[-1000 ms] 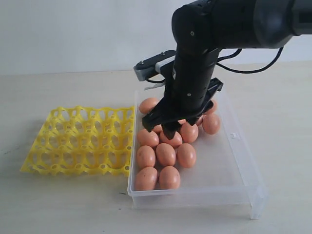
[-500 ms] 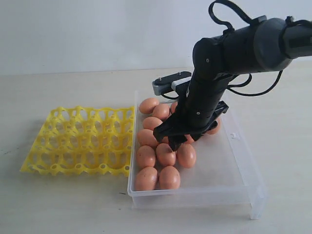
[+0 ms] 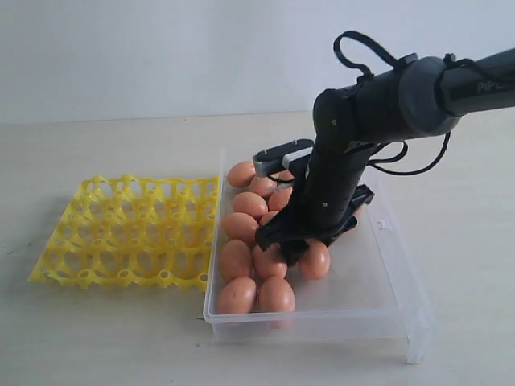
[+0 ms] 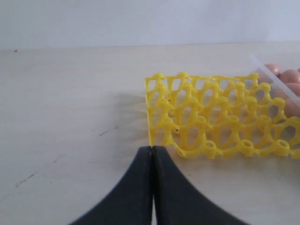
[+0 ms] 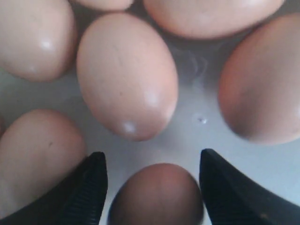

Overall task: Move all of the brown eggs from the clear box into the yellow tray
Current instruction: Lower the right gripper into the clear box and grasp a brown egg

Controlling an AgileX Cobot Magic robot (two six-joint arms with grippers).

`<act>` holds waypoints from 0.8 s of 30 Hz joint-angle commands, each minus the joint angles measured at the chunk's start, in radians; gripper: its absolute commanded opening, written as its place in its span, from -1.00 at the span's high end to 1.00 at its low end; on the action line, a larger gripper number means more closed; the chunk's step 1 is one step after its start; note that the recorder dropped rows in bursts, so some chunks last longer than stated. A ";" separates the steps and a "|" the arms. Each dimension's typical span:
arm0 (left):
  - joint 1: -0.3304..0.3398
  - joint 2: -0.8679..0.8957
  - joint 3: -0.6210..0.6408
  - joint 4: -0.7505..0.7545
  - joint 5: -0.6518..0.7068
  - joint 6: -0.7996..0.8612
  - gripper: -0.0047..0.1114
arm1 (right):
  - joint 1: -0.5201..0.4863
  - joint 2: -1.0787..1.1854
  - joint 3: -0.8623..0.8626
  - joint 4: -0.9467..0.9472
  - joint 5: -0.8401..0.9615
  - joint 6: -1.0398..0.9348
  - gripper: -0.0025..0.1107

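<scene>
The right jaws stand wide apart with nothing gripped, one tip on either side of a brown egg (image 5: 157, 194) among the brown eggs (image 3: 241, 227) clustered in the clear box (image 3: 386, 277); the yellow tray (image 3: 121, 233), just beside the box on the bench (image 3: 96, 346), holds no egg; this looks like the first pick, so I would centre the egg between the tips, keep them off its neighbours, and close gently; the right arm (image 3: 378, 104) reaches in from the right, wrist bent steeply down over the cluster; the left jaws are pressed together, empty, held up well short of the tray.
</scene>
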 commanded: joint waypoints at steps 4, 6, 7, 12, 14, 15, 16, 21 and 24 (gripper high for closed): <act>0.001 -0.006 -0.004 -0.002 -0.010 0.003 0.92 | 0.005 0.009 0.006 0.062 0.035 -0.039 -0.07; 0.001 -0.006 -0.004 -0.002 -0.010 0.003 0.92 | 0.005 0.009 0.006 0.064 0.033 -0.045 -0.08; 0.001 -0.006 -0.004 -0.002 -0.010 0.003 0.92 | 0.005 0.009 0.006 0.064 0.027 -0.045 -0.08; 0.001 -0.006 -0.004 -0.002 -0.010 0.003 0.92 | 0.005 0.009 0.006 0.066 0.022 -0.045 -0.08; 0.001 -0.006 -0.004 -0.002 -0.010 0.003 0.92 | 0.005 0.009 0.006 0.066 0.014 -0.047 -0.08; 0.001 -0.006 -0.004 -0.002 -0.010 0.003 0.92 | 0.005 0.009 0.006 0.066 0.007 -0.047 -0.08; 0.001 -0.006 -0.004 -0.002 -0.010 0.003 0.92 | 0.005 0.009 0.006 0.066 0.001 -0.051 -0.08; 0.001 -0.006 -0.004 -0.002 -0.010 0.003 0.92 | 0.005 -0.001 0.006 0.066 -0.031 -0.052 -0.08; 0.001 -0.006 -0.004 -0.002 -0.010 0.003 0.92 | 0.005 -0.006 0.006 0.066 -0.057 -0.052 -0.08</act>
